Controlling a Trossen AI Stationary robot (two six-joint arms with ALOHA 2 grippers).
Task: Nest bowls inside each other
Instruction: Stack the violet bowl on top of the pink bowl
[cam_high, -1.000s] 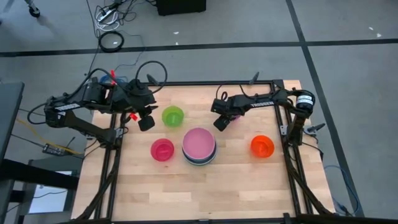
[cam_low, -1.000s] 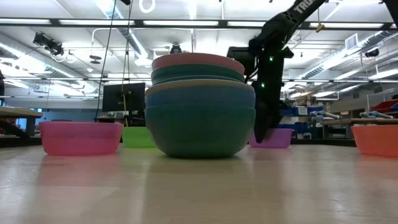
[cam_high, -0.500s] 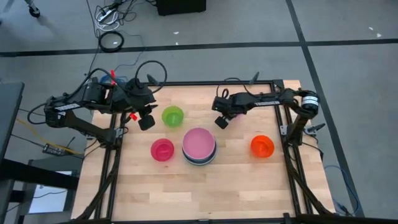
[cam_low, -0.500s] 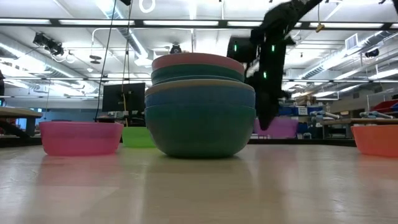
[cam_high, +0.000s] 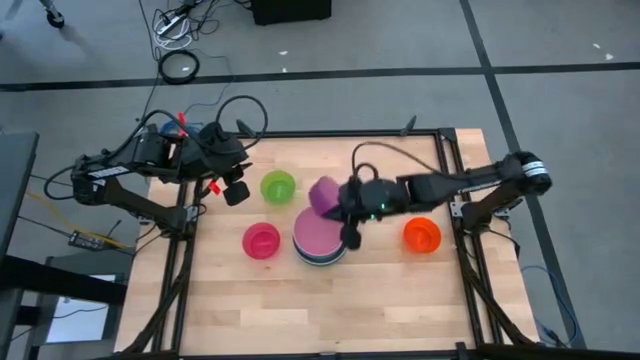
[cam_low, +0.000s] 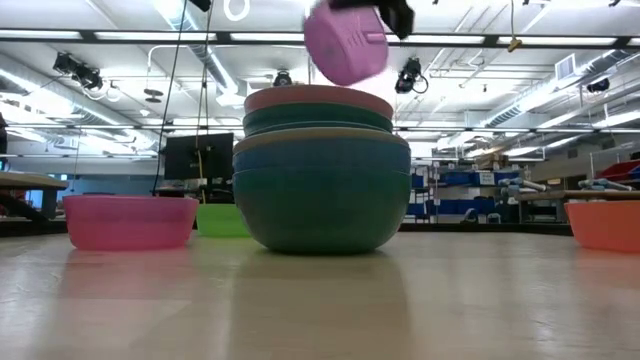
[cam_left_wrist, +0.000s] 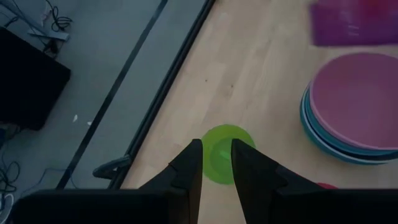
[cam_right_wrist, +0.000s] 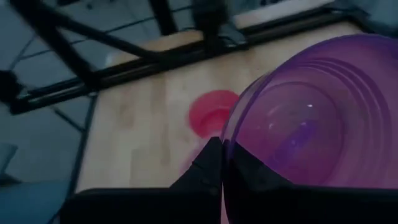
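A stack of nested bowls (cam_high: 320, 238), pink one on top, stands mid-table on its teal bottom bowl (cam_low: 322, 210). Above its far edge hangs a purple bowl (cam_high: 322, 192) (cam_low: 345, 42), tipped, with my right gripper (cam_high: 337, 198) shut on it. A lime green bowl (cam_high: 278, 186), a magenta bowl (cam_high: 262, 241) and an orange bowl (cam_high: 421, 235) sit singly on the table. My left gripper (cam_high: 235, 190) hovers open left of the lime green bowl (cam_left_wrist: 227, 152), which shows between its fingers (cam_left_wrist: 191, 169). My right gripper pinches the purple bowl's rim (cam_right_wrist: 227, 144), one finger inside the wall and one outside. The fingers come slanting down from the table's right side. The bowl is lifted clear, tipped on its side above the stack, its base (cam_low: 350, 45) toward the table's left side.
The black frame rails (cam_high: 455, 215) run along both sides of the wooden table (cam_high: 390, 290). Bare wood lies along the near half. The stack also shows in the left wrist view (cam_left_wrist: 354, 109), with the purple bowl (cam_left_wrist: 354, 22) beyond it.
My right gripper has shut on the purple bowl, which stood on the table behind the stack, lifted it clear, and swung up and left toward the stack. The bowl has tipped from upright onto its side and now hangs above the stack's top.
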